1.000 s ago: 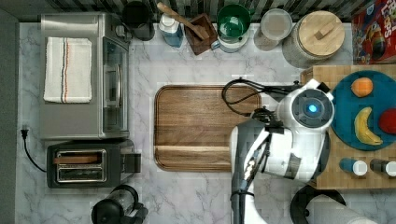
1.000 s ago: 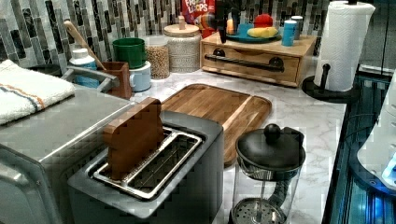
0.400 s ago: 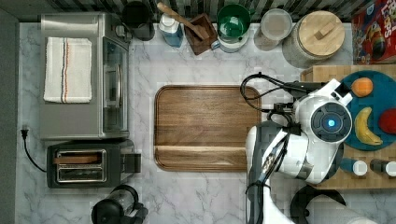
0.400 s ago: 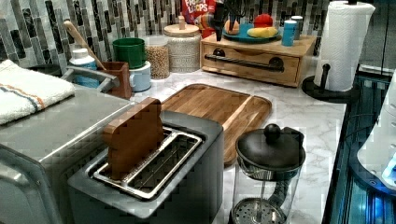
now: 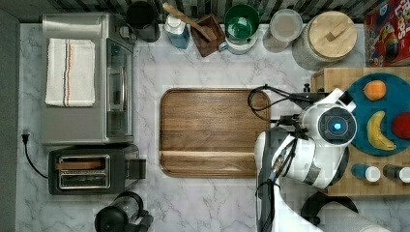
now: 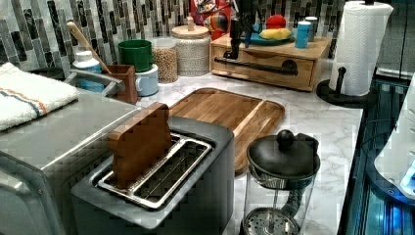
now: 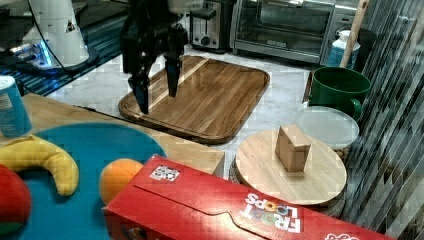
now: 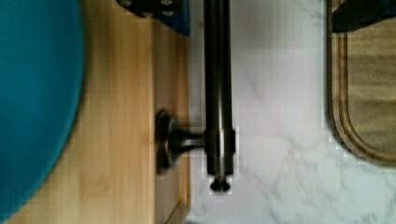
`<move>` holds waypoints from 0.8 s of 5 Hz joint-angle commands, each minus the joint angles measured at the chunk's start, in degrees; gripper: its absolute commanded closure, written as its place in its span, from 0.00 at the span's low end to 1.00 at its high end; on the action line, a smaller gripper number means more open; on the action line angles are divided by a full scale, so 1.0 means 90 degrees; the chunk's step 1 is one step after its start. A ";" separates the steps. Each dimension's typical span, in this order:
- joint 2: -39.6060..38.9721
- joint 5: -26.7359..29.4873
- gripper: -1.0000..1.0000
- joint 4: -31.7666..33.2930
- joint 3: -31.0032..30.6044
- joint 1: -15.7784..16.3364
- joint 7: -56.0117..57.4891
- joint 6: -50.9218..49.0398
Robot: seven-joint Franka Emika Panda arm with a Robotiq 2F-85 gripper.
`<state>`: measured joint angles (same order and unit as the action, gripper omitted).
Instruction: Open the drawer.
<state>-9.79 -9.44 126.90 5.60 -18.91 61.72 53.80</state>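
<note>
**Gripper moving down over the drawer handle, kitchen counter all around**

So the whole setup sits on a white marble-look countertop [image 5: 217, 203] with grey veining, backed by a wall of narrow dark and pale tiles [image 6: 44, 29]. Pretty crowded counter.

The drawer [image 6: 266, 63] is a light-wood box at the far end of the counter in the left view, pushed closed as far as I can see, with its black bar handle [image 6: 254, 65] running across the front. On top of it sits a teal plate [image 5: 387, 92] with a banana [image 5: 377, 131] and an orange [image 5: 374, 90]. A red cereal box [image 7: 210, 205] is right next to it.

The gripper [image 7: 156, 92] is moving down above the handle's end, fingers pointing down. Its jaws are spread apart with nothing between them. In the wrist view the handle [image 8: 218, 88] runs through the middle, one finger over the drawer's top and the other over the tray side.

Middle of the counter has the darker brown wooden tray [image 5: 212, 130]. In the top view's left there's a toaster oven [image 5: 87, 77] with a striped towel [image 5: 70, 71] on it, plus a black toaster [image 5: 92, 169] and a French press [image 6: 281, 181]. Along the wall: a green mug [image 5: 240, 24] and a jar with a wooden lid [image 5: 329, 38]; away from the wall, a paper towel roll [image 6: 359, 46] in the left view's right.
</note>
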 commanded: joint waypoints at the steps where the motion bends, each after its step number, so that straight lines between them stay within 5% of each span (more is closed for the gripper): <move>1: -0.0439 -0.0063 0.00 0.0315 0.0202 -0.0004 -0.0224 0.1258; 4: -0.0433 -0.0010 0.00 0.0185 -0.0017 0.0259 -0.0585 0.0944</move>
<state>-15.35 -9.32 131.15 6.99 -19.77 60.60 60.21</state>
